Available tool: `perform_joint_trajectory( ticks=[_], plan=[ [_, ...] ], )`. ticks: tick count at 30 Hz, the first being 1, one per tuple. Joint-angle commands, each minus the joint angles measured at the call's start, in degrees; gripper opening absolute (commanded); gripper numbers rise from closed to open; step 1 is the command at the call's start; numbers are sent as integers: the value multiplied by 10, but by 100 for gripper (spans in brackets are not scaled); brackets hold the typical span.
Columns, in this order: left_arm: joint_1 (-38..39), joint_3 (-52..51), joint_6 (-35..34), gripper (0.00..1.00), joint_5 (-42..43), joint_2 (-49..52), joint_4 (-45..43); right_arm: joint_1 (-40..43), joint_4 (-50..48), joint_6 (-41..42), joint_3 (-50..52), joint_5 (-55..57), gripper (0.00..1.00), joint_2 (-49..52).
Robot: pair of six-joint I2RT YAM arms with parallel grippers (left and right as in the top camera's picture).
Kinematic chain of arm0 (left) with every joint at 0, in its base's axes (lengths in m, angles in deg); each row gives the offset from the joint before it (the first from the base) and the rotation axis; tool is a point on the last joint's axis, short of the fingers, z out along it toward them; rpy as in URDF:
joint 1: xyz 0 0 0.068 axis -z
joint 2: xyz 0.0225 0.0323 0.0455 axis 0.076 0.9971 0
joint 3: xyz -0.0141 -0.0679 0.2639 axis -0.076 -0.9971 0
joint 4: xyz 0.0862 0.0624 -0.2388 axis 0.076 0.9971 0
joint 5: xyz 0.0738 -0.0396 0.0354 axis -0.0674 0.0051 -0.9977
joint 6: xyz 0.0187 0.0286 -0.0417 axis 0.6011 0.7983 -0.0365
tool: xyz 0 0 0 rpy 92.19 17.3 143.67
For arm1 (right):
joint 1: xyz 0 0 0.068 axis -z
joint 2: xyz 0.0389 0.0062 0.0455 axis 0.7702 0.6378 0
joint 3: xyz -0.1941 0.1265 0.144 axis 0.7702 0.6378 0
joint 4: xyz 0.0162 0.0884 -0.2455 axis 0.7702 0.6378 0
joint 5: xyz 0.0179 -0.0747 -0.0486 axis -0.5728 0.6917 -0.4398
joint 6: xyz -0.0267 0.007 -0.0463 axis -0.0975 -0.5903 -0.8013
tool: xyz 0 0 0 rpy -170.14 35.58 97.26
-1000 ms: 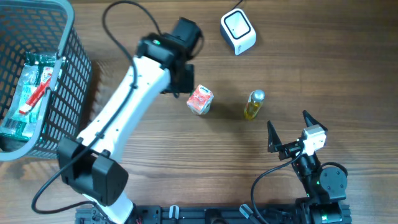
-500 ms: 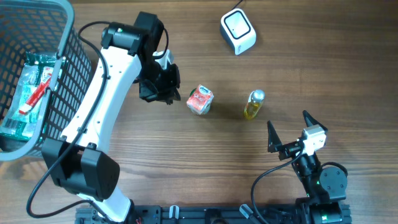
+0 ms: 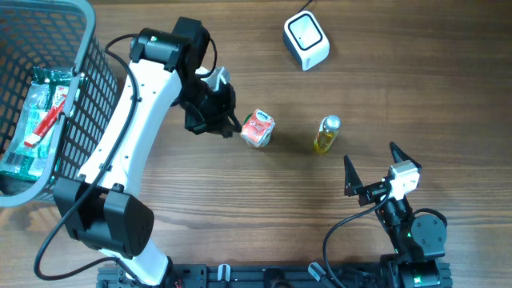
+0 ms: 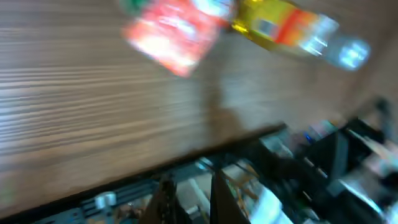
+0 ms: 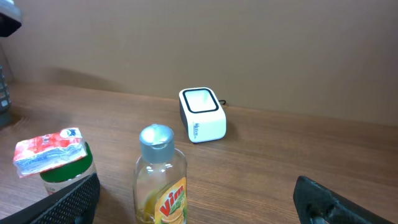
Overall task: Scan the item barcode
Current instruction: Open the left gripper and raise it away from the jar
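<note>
Grey mesh plastic basket (image 3: 94, 88), far left. Left gripper (image 3: 230, 126), clenched on nothing, just beside the small green cup with red-and-white foil lid (image 3: 258, 128). White box-shaped barcode scanner (image 3: 306, 42) beyond. Upright yellow clear-plastic bottle (image 3: 326, 134). Right gripper (image 3: 369, 152), jaws spread wide, empty.

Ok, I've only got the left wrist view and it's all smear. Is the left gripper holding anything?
Observer: No. In the overhead view the left gripper is shut and empty, close beside the small red-and-white packet with a green base.
Operator: Where's the scanner?
Observer: The white box-shaped scanner stands beyond the packet, farther from the robot and toward its right, apart from everything else.
Operator: And the right arm?
Observer: The right gripper is open, near the clear bottle of yellow liquid but not touching it.
</note>
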Motion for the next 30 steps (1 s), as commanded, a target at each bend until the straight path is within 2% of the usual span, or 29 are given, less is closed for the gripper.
perform_joint_trajectory(
  ticks=[1, 5, 6, 7, 10, 13, 14, 19, 22, 24, 27, 30],
  plan=[
    [-2, 11, 73, 4, 184, -10, -2, 2, -3, -5, 2, 5, 100, 1],
    [-2, 11, 73, 30, 253, -10, -20, 2, -3, -4, 2, 5, 99, 1],
    [-2, 11, 75, 47, 277, -10, -28, 2, -3, -4, 2, 5, 100, 1],
    [-2, 11, 87, 56, 303, -10, -32, 2, -3, -5, 2, 5, 100, 1],
    [-2, 11, 164, 62, 423, -10, -36, 2, -3, -4, 2, 5, 100, 1],
    [-2, 11, 219, 60, 563, -10, -36, 2, -3, -5, 2, 5, 100, 1],
    [-2, 11, 225, 60, 579, -10, -37, 2, -3, -5, 2, 5, 100, 1],
    [-2, 12, 227, 68, 579, -12, -59, 2, -3, -5, 2, 5, 100, 1],
    [-1, 12, 254, 70, 579, -15, -66, 2, -3, -4, 2, 5, 100, 1],
    [-1, 12, 297, 70, 579, -21, -82, 2, -3, -5, 2, 5, 100, 1],
    [-1, 12, 416, 73, 577, -38, -123, 2, -3, -4, 2, 5, 100, 1],
    [-1, 12, 518, 89, 549, -54, -137, 2, -3, -4, 2, 5, 100, 1]
  ],
)
